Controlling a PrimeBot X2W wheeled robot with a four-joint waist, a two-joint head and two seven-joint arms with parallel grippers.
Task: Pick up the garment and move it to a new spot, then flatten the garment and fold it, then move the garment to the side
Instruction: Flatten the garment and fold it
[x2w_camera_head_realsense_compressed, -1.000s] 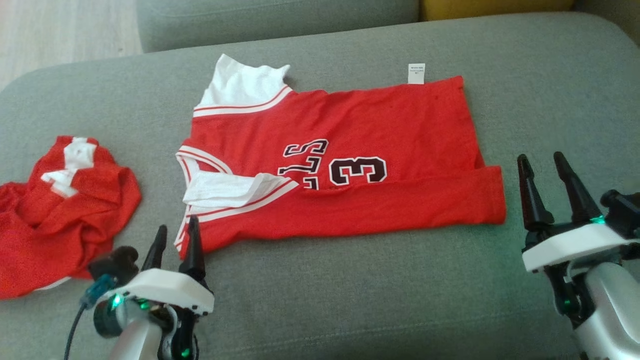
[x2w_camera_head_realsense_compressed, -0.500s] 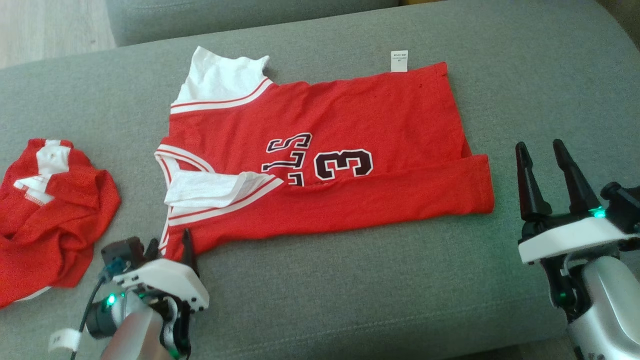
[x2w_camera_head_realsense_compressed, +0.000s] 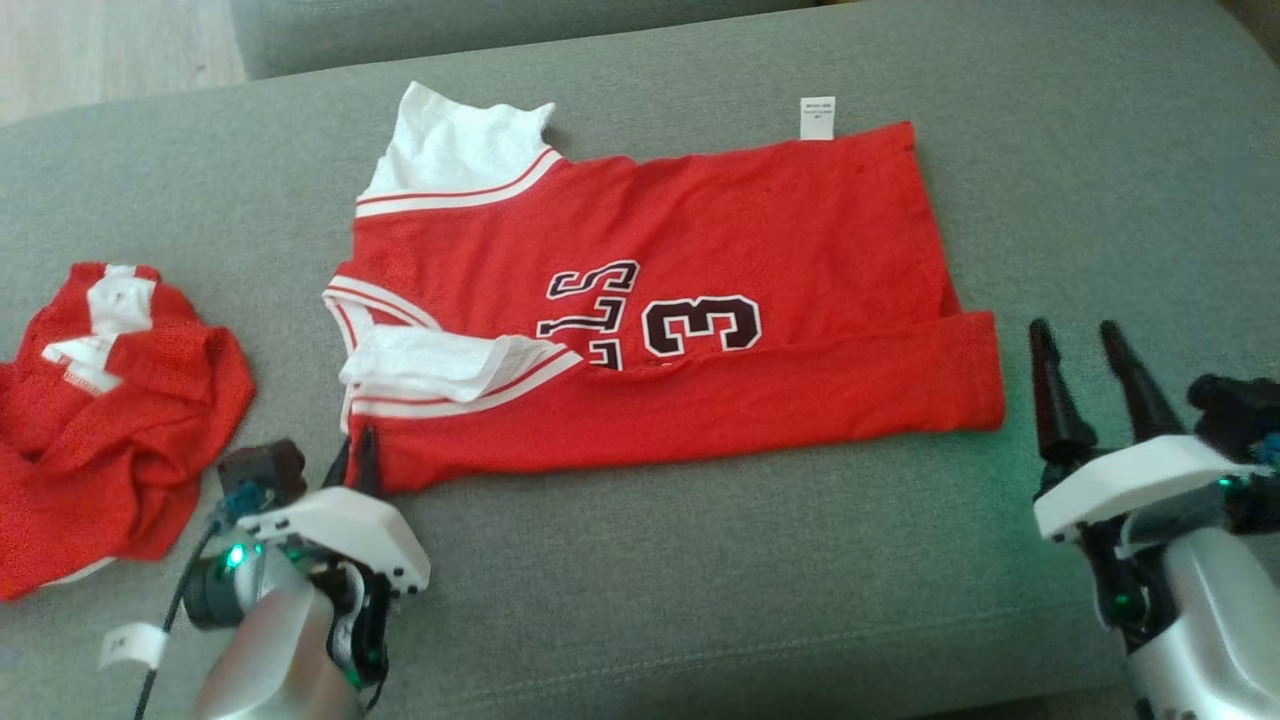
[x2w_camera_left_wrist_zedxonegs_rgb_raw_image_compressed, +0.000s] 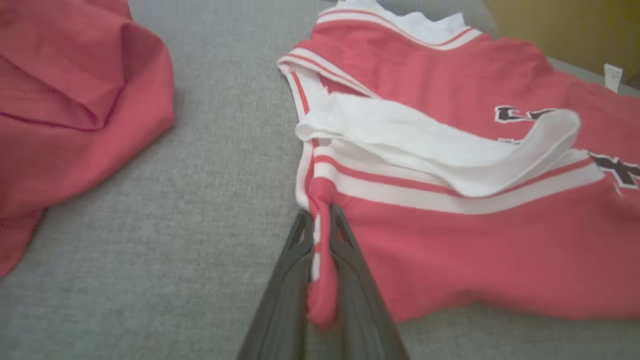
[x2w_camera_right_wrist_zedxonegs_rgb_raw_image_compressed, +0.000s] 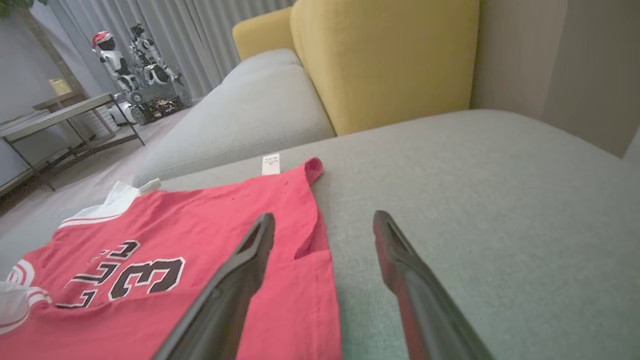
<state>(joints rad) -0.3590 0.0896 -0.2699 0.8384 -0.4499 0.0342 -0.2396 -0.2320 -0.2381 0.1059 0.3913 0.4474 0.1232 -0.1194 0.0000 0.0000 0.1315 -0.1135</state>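
Pinching the jersey (x2w_camera_head_realsense_compressed: 700, 250) at its lower-left corner, your left gripper (x2w_camera_head_realsense_compressed: 358, 448) is clamped on a bunched bit of red hem, cloth squeezed between both fingers (x2w_camera_left_wrist_zedxonegs_rgb_raw_image_compressed: 287, 285) in the left wrist view. The jersey lies spread mid-frame on the grey cushion (x2w_camera_head_realsense_compressed: 700, 600), bottom edge folded up, white tag (x2w_camera_head_realsense_compressed: 817, 117) at the top edge. Your right gripper (x2w_camera_head_realsense_compressed: 1072, 332) sits lower right, jaws wide apart with nothing in them, just off the jersey's right edge; a crumpled red garment (x2w_camera_head_realsense_compressed: 110, 400) lies far left.

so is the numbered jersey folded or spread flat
Partly folded: the jersey has its near edge turned over, hiding part of the lettering; the rest lies flat on the sofa.
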